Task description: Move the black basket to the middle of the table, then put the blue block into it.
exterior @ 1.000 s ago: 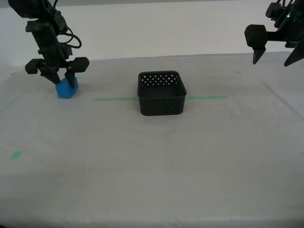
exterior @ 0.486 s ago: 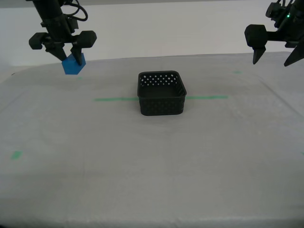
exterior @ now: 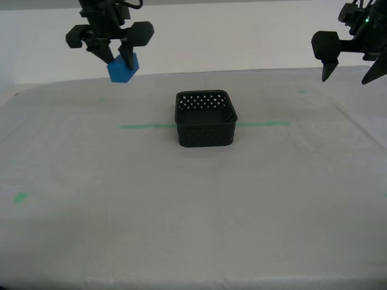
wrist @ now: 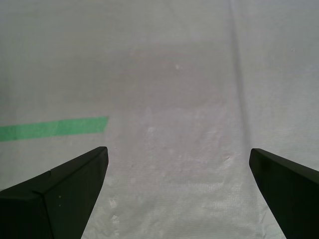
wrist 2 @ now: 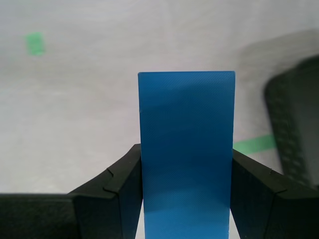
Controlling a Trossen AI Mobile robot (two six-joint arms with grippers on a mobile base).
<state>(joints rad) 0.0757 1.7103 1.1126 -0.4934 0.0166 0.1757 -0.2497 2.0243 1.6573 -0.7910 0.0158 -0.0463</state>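
1. On the exterior view's left, my second gripper (exterior: pixel 116 53) hangs high above the wide table covered in pale grey-white cloth (exterior: pixel 181 211). Its jaws pinch the small bright-blue solid block (exterior: pixel 123 68) from both sides, so the block cannot fall.

2. In the second wrist view, the blue block (wrist 2: pixel 186 149) stands tall between the two black fingers (wrist 2: pixel 119 184), which press flat on its long sides. That is a good hold, because flat sides do not slip much.

3. The block is up in the air, well off the cloth. I think it is held this high so it can pass over the wall of the basket and not bump it.

4. In the middle of the table sits the small square black plastic basket with round holes in its walls (exterior: pixel 205 119). It stands right on the thin green tape line (exterior: pixel 145 126), with its open top facing up. It looks empty, but I cannot see all of its floor. The basket seems to be in its place, so the block only needs to go in.

5. On the exterior view's right, my first gripper (exterior: pixel 349 67) waits high up, well apart from the basket. Its jaws are spread wide and hold nothing. In the first wrist view I see only cloth and a bit of green tape between them. It stays out of the way, I think, so the arms do not bump.
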